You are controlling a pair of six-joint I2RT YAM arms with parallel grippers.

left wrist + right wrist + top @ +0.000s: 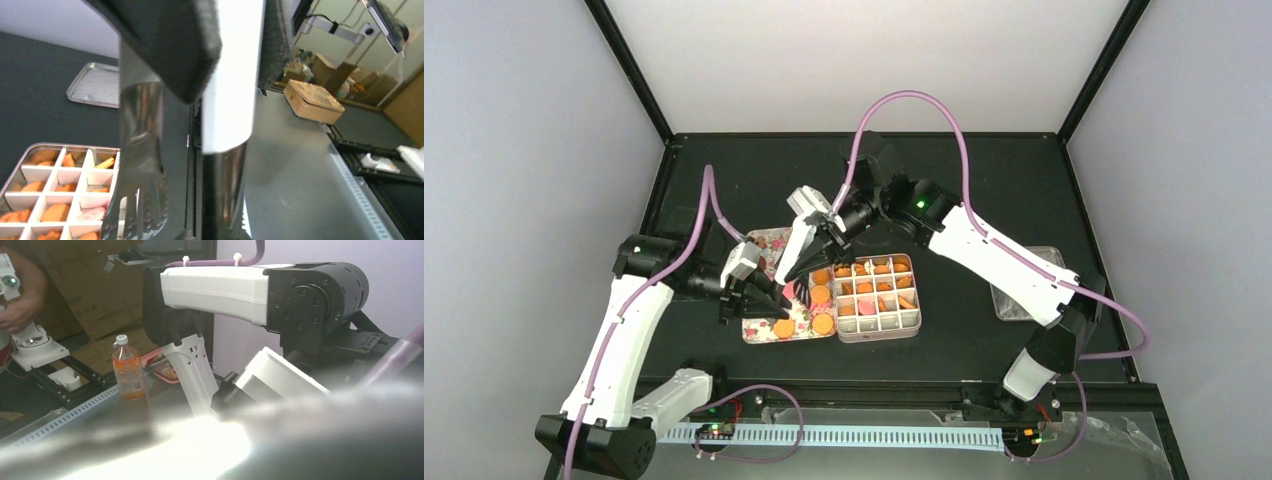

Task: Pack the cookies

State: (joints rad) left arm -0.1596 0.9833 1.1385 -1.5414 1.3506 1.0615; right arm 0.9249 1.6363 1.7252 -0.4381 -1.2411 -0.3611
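Here, your left fingers (pixel 165 45) clamp metal tongs (pixel 140 150) over the flowered tray (pixel 762 333), mid-worktop toward the near edge. The spread of your right fingers (pixel 804 262) cannot be told. Loose cookies (pixel 822 322) lie on the tray; next, likely tong one into the divided box (pixel 879 332).

Tongs (pixel 141 150) polished metal, glossy; table (pixel 984 190) matt black; divided tin (pixel 75 146) dull metal, white plastic dividers; cookies (pixel 55 212) matt.

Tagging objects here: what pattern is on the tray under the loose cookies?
The tray has a pink floral print on pale ground; the top external view shows it best.
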